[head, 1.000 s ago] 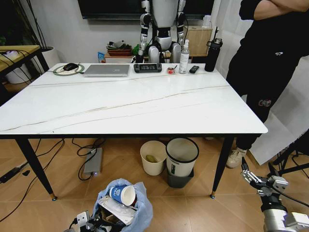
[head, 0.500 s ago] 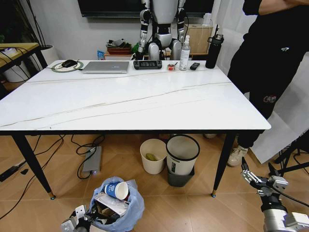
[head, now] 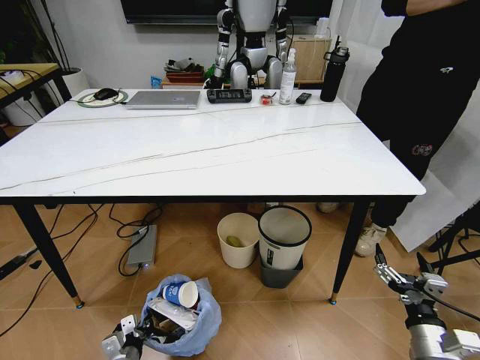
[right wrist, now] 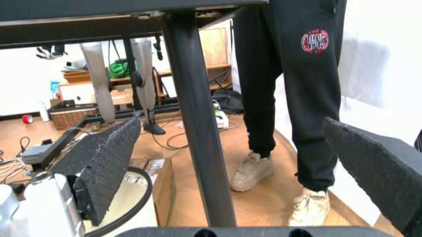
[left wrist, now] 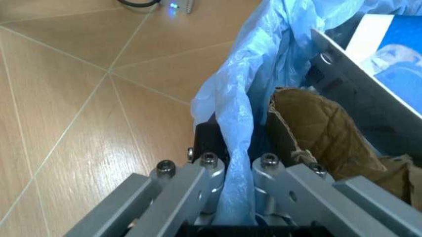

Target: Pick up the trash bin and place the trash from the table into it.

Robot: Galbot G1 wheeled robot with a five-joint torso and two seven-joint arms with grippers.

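The trash bin [head: 196,328], lined with a crinkled light-blue bag, is low over the wooden floor in front of the table [head: 225,154]. Inside it lies trash: a blue-white paper cup [head: 182,294], crumpled white paper [head: 171,313] and torn brown cardboard [left wrist: 316,133]. My left gripper [head: 141,342] is at the bin's left side, shut on the bag-covered rim [left wrist: 234,163], which runs between its fingers [left wrist: 197,182]. My right gripper [head: 397,276] hangs open by the table's right front leg [right wrist: 194,123], holding nothing. Whether the bin touches the floor is unclear.
On the table's far edge sit a silver laptop [head: 163,99], a black controller [head: 229,95], a spray bottle [head: 286,76] and a black flask [head: 330,73]. Under the table stand a cream bin [head: 238,240] and a white bin [head: 283,236]. A person [head: 420,112] stands at the right.
The whole head view has shifted, so the table sits a little higher in it. The bin and my left gripper have drifted slightly left. The right arm has not moved.
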